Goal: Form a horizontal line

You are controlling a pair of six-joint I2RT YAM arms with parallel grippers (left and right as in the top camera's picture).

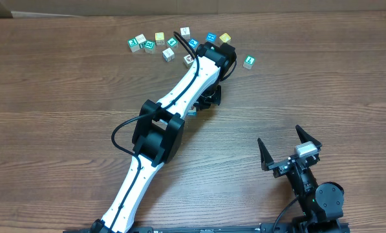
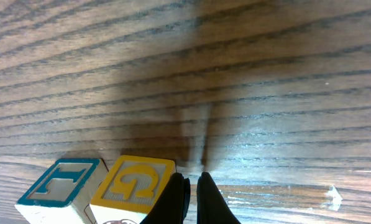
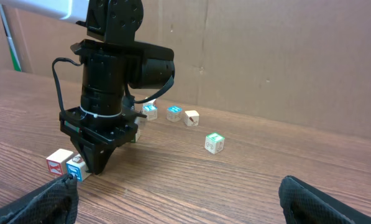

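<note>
Horizontal line of two touching cubes lies beside closed left gripper.

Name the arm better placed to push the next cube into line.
Left. The left gripper, shut, stands beside the yellow cube; the right gripper sits open at the near edge, away from every cube.

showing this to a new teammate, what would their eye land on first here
The white left arm stretches diagonally across the wooden table toward scattered cubes at the far edge. In the left wrist view, the left gripper is pinched shut on nothing, right beside a yellow-faced cube and a teal-faced cube sitting side by side. The right gripper waits open at the near right corner.
</note>
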